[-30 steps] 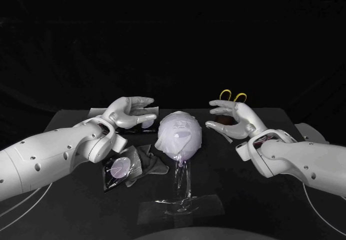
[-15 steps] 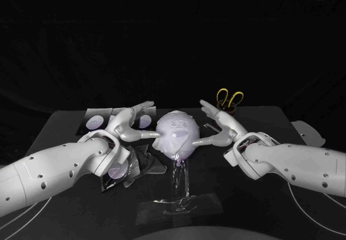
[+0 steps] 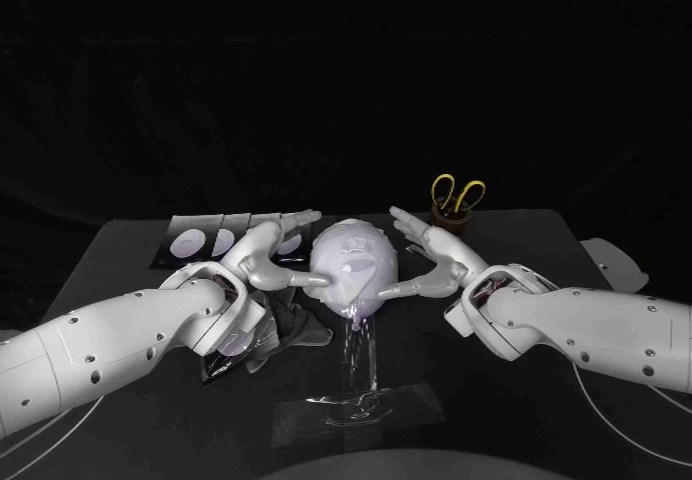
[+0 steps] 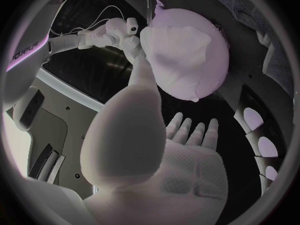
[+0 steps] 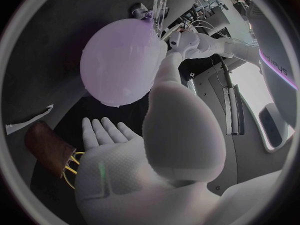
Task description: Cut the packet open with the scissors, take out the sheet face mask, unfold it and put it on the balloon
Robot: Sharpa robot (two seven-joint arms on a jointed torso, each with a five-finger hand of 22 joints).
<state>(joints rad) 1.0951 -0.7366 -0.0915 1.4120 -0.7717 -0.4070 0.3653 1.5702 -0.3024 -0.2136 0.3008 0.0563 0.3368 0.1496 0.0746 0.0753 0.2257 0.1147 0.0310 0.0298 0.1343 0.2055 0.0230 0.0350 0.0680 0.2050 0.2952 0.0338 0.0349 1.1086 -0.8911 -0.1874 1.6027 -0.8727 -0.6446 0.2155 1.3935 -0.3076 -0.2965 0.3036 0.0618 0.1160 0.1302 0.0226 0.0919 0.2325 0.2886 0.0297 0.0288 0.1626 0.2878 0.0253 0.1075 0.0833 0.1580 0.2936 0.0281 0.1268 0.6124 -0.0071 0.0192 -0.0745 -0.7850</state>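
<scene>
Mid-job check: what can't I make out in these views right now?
Blades of the scissors: head view, sunk in the brown holder.
Loose packet: head view, partly under the left forearm.
Far edge of the mask: head view, behind the curve of the balloon.
Base of the clear stand: head view, too faint against the table to trace.

Smooth, faintly glossy rubber on the balloon [image 5: 119, 65]. Thin, matt, cloth-like mask [image 4: 178, 45], slightly wrinkled. Clear glossy plastic stand [image 3: 361, 365]. Matt black table [image 3: 505, 400]. Glossy yellow plastic on the scissors [image 3: 459, 190]. Shiny foil packets [image 3: 202, 238]. Matt silver left hand [image 3: 267, 255] and right hand [image 3: 433, 255].
</scene>
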